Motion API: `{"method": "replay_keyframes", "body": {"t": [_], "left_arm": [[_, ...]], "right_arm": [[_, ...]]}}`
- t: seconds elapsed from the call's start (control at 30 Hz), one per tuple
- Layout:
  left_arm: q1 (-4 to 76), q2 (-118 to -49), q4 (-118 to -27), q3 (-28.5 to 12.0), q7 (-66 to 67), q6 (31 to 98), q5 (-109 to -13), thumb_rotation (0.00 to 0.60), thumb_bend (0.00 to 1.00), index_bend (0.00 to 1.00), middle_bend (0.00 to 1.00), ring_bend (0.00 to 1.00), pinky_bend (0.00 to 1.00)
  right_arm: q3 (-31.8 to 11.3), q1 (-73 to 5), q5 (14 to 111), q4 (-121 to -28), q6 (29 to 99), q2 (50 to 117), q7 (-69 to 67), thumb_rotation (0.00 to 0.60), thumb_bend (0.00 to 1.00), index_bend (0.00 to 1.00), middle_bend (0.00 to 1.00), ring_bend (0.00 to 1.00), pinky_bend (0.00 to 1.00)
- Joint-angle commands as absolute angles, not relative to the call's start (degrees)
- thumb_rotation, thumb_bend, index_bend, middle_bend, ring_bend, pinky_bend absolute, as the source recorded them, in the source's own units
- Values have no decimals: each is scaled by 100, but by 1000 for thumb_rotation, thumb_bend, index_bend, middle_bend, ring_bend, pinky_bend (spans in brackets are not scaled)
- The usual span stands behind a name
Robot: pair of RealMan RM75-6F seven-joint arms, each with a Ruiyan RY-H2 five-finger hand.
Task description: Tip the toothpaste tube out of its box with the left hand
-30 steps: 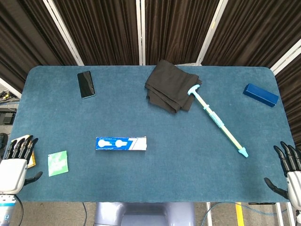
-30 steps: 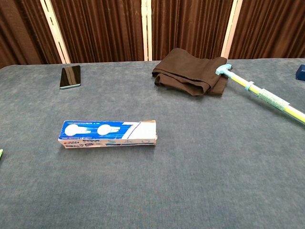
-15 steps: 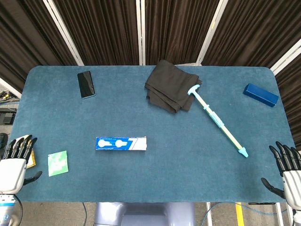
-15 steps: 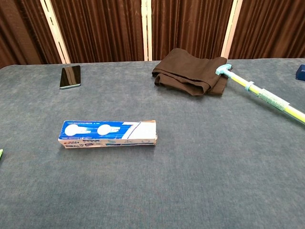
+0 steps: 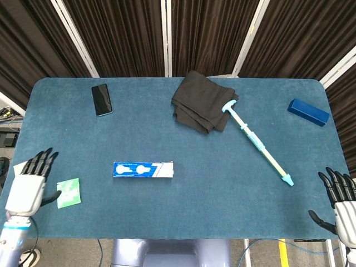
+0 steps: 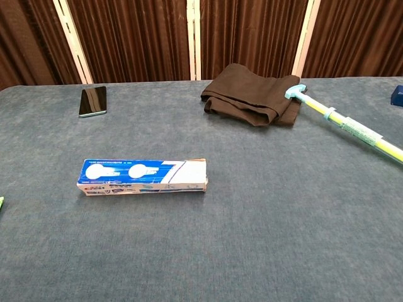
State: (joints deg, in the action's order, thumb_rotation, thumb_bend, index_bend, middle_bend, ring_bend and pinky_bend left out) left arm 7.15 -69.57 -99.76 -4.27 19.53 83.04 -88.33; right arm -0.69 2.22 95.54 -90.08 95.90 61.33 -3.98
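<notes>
The left hand (image 5: 26,189) sits at the near left corner of the table (image 5: 183,211), with its dark fingers (image 5: 41,160) spread apart and nothing in them. The right hand (image 5: 342,203) is at the near right corner, just inside the edge, fingers spread too, and it holds nothing. Just beside the left hand lies a small flat green packet (image 5: 68,192), and a bit of white and yellow paper (image 5: 21,167) peeks out by the left edge. The toothpaste box (image 5: 143,169) lies flat on its long side, near the middle of the table and a bit to the left, well apart from both hands. It is a long cardboard box, blue and white with round white shapes printed on it. The chest view shows its right end (image 6: 204,175) a little worn, and I cannot tell if the tube is inside. The table has a soft, fuzzy blue cover. Further back, toward the right, a long thin stick (image 5: 257,143) in pale blue and yellow lies slanted. Its far end touches a folded dark cloth (image 5: 201,102) near the back edge. A black phone (image 5: 101,99) lies flat near the back left corner, and a dark blue block (image 5: 308,112) sits by the back right corner
</notes>
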Motion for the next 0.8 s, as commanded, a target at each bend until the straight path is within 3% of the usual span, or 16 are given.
{"method": "replay_keyframes", "body": {"t": [0.03,0.3,0.8], "left_arm": [[1089,-6987,-10178,-637,2320,7767,-8502,600,112,75,0,65,161],[1884,-7187,-10629,-982,3415,6689,-7426,600,111,95,0,84,171],[3044,-8139,-10766,-1193,5216,6141,-5584,600,111,139,36,111,174]], "right_arm": [[-61,211,9542,-9008,9555,6131,-421,600,70,21,0,0,0],[-64,201,9530,-9010,9544,6075,-593,600,70,30,0,0,0],[-89,203,9470,-8997,9567,5944,-1075,600,70,32,0,0,0]]}}
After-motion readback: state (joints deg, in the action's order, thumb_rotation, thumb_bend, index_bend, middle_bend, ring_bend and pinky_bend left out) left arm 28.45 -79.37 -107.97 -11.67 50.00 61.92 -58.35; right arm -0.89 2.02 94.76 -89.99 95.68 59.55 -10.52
